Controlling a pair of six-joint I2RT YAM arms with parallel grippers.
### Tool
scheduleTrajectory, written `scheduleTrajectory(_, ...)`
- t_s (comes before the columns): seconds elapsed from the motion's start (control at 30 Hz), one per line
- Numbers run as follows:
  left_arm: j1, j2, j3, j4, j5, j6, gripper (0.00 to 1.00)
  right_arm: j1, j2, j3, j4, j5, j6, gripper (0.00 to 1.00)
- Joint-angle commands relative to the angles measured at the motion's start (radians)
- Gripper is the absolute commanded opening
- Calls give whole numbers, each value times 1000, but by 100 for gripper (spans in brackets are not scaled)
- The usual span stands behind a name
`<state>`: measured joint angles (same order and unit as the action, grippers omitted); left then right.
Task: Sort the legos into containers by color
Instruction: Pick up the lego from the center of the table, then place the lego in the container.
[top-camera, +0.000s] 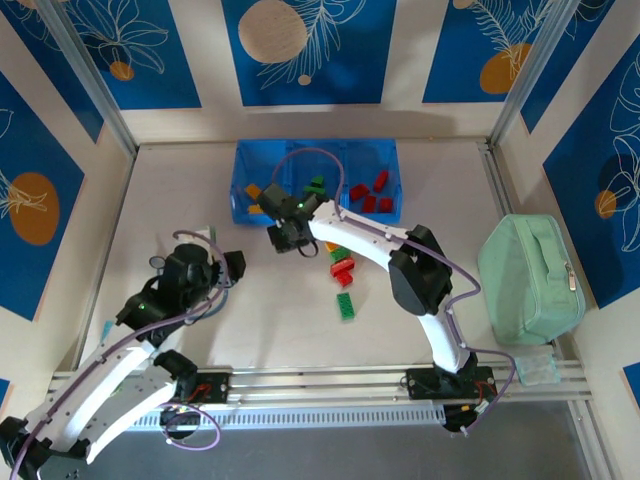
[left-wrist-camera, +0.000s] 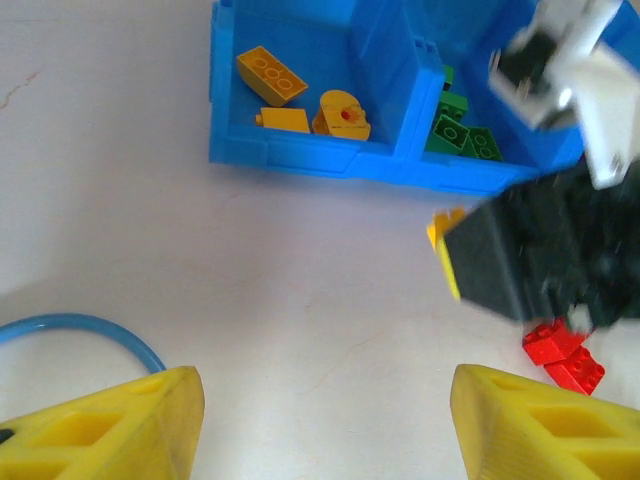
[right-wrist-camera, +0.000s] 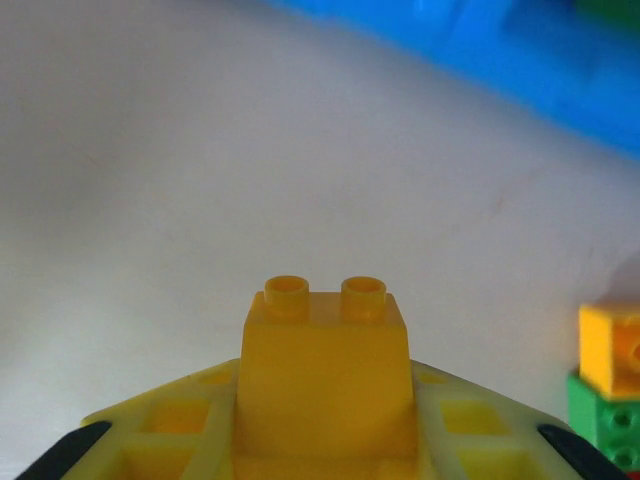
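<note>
Right gripper (top-camera: 287, 237): fingers pinch a yellow brick (right-wrist-camera: 325, 345) by its sides, studs pointing away from the wrist camera; it sits over bare table just at 6 o'clock from the tray's left end
Left gripper (left-wrist-camera: 320, 425): fingers spread wide with nothing between them, over the table at 9 o'clock from its centre in the top view
Tray (top-camera: 240, 213): translucent blue, three compartments side by side, at 12 o'clock on the table against the back wall
Left compartment: three yellow-orange pieces (left-wrist-camera: 342, 115), one of them rounded
Middle compartment: green bricks (left-wrist-camera: 455, 130)
Right compartment: red bricks (top-camera: 372, 192)
Loose legos on table: a small cluster at 4 o'clock from the right gripper, including a red brick (top-camera: 343, 268) and, nearer the arm bases, a flat green brick (top-camera: 346, 303) lying apart
Stacked pair: in the right wrist view, at 3 o'clock from the held brick, an orange brick (right-wrist-camera: 610, 350) sits on a green one
Mint-green case (top-camera: 530, 280): zippered, at 3 o'clock on the table, well apart from the tray
</note>
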<state>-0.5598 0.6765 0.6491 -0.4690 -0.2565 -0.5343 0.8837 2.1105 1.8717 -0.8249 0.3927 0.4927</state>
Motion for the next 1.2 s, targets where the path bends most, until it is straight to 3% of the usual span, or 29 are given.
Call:
scheduleTrajectory(0.0,-9,-24,-3,-31,-15,-8,66,-39,53,113,22,-40,-74,31)
scheduleTrajectory(0.2,-8,-68,-24,-49,-19,-24,66,-82,224,365,22,-83,-129,30)
scheduleTrajectory(0.4,-9,-86,-28,-72,-21,-20,66,-89,419,701,-94,-110,-136,30)
scheduleTrajectory(0.8,-10,-83,-21,-80,-18,-9,66,-108,479,799,16,-112,-149,36)
scheduleTrajectory(0.87,-9,-78,-20,-77,-14,-8,66,-116,499,845,2,-109,-144,44)
scheduleTrajectory(0.93,-10,-70,-18,-73,-5,-6,66,-124,513,888,-28,-106,-134,68)
scheduleTrajectory(0.97,-10,-65,-17,-74,-4,-6,66,-126,508,892,-37,-101,-131,73)
scheduleTrajectory(1.17,-29,-42,-12,-64,-6,-4,67,-128,370,767,-59,-66,-110,78)
